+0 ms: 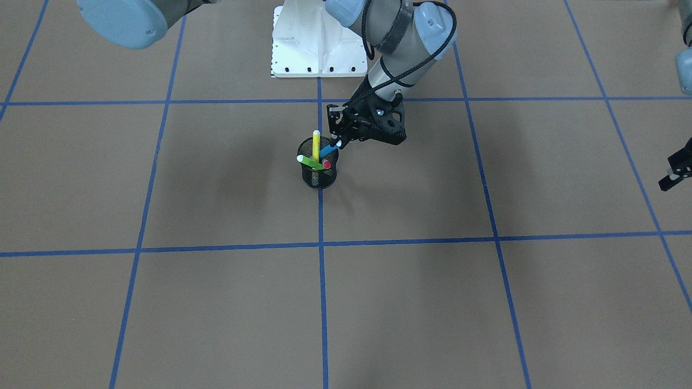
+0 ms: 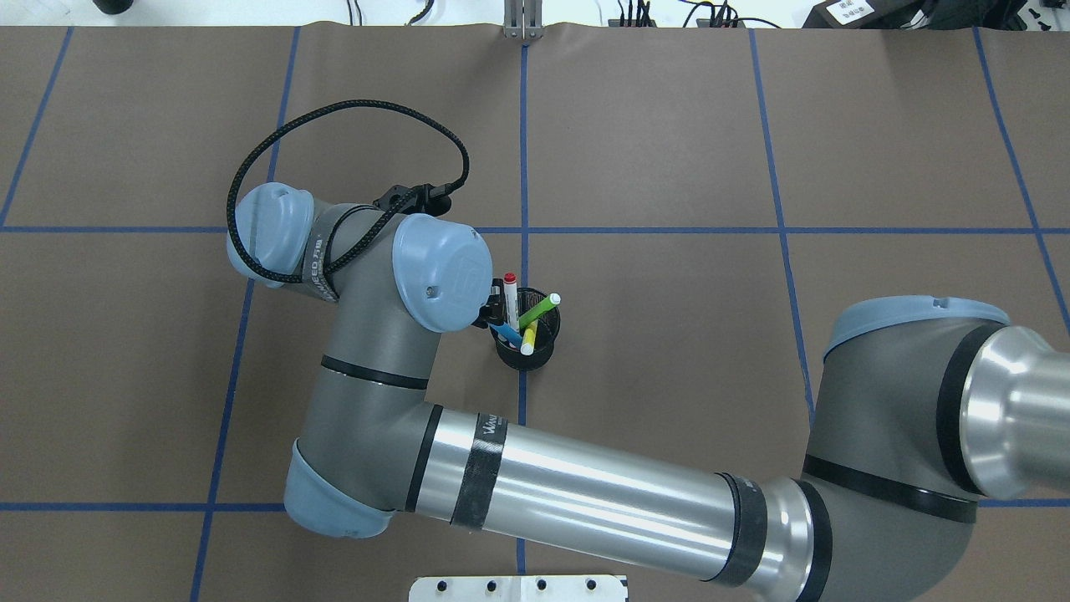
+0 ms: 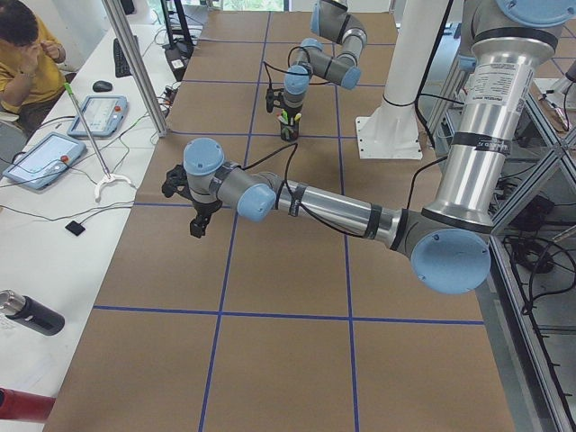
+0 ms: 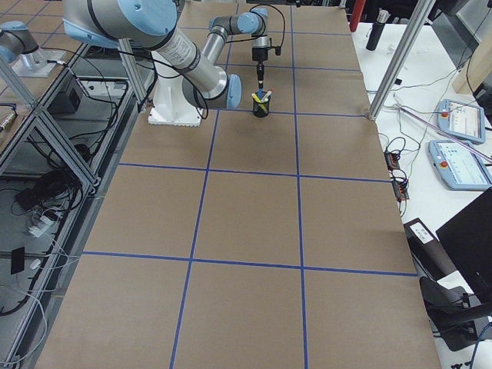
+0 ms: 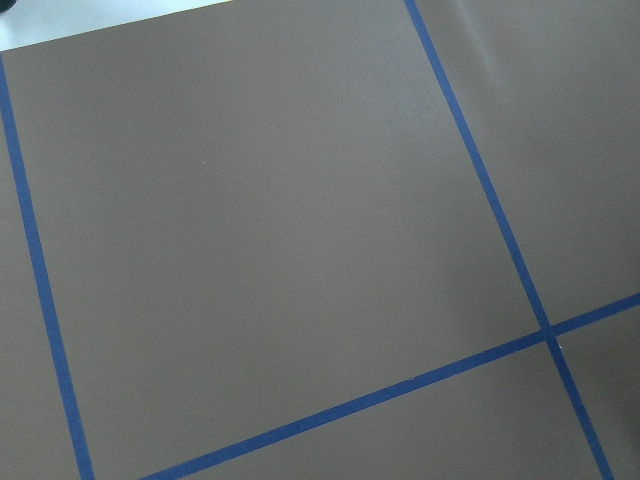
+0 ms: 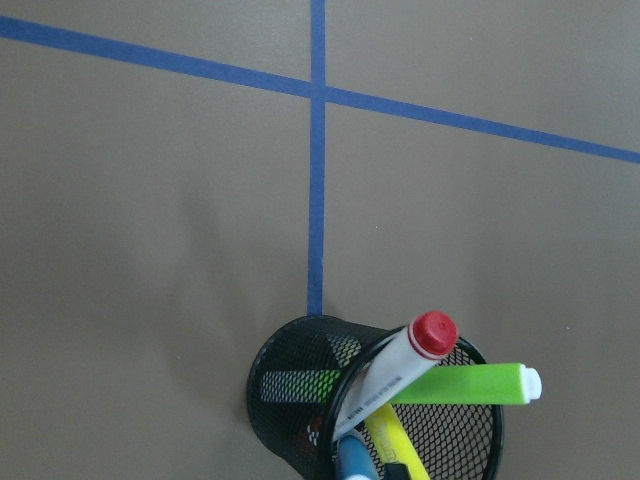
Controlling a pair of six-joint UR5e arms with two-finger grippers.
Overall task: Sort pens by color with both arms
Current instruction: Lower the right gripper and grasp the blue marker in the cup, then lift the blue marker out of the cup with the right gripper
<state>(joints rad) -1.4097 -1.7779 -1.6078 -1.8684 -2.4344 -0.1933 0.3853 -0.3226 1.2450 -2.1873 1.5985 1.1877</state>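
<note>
Brown sheeting crossed by blue tape lines [image 1: 322,302] covers the table [image 1: 216,302], and on one of those lines we see a black mesh cup [image 1: 319,175] holding all four pens. We find the yellow pen [image 1: 316,146] standing nearly upright, the green pen [image 1: 309,161] leaning out over the rim, and the red-capped pen [image 1: 327,164] beside it. The blue pen [image 1: 327,151] tilts toward the right gripper [image 1: 339,141], whose tips sit at that pen's upper end; we cannot tell whether it is clamped on the pen or loose. Print runs along the red-capped pen's white barrel, too small for us to read, as is the lettering on the black band of the right arm [image 2: 585,493]. We see the left gripper [image 1: 673,174] well apart over bare table, cut by the view's edge, and it is wide open.
</note>
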